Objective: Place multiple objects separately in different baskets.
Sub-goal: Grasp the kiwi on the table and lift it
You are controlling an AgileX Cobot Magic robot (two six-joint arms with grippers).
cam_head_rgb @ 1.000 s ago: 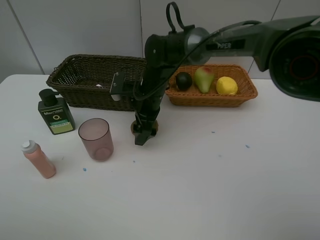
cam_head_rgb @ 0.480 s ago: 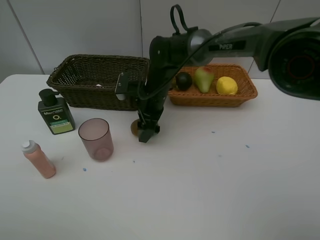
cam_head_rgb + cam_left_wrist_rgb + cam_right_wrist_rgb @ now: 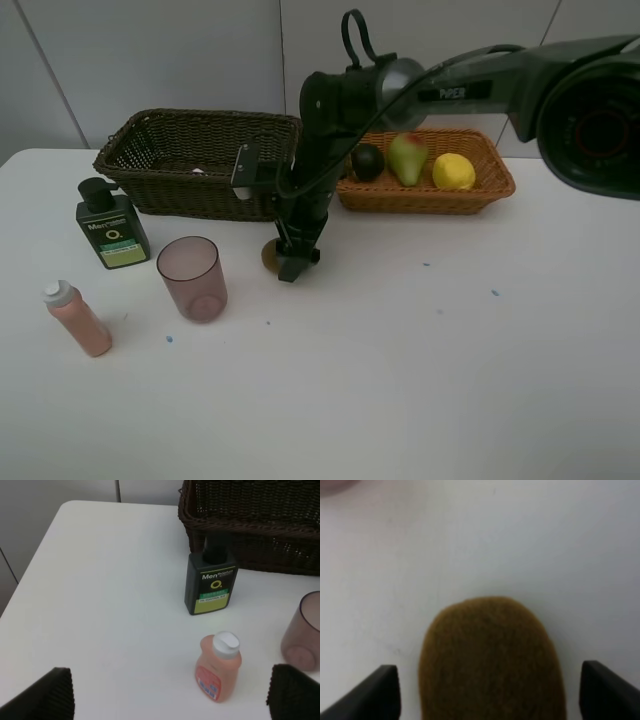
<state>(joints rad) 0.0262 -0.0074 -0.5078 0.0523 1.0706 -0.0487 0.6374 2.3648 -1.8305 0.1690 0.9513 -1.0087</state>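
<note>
A: From above, the right hand point(image 3: 290, 262) sits over the kiwi point(image 3: 268, 256) on the counter point(image 3: 400, 380), near the dark basket point(image 3: 180, 195). Count?
B: Two baskets; three fruits point(image 3: 407, 158) in the tan basket point(image 3: 420, 198); green bottle point(image 3: 112, 232), pink bottle point(image 3: 78, 320), one cup point(image 3: 192, 277).
A: Left wrist?
B: Left hand point(image 3: 172, 695) spread, empty.
A: Right wrist?
B: Fingers point(image 3: 385, 690) apart, kiwi between, untouched. Centre it, squeeze gently; I'd expect rolling.

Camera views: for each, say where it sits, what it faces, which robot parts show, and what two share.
Exterior high: mounted high, looks down on table; right arm shows.
Left wrist: on left arm, faces dark green bottle; left gripper fingertips show.
Right wrist: on right arm, faces kiwi; right gripper fingertips show.
Shared: kiwi, in exterior high and right wrist.
</note>
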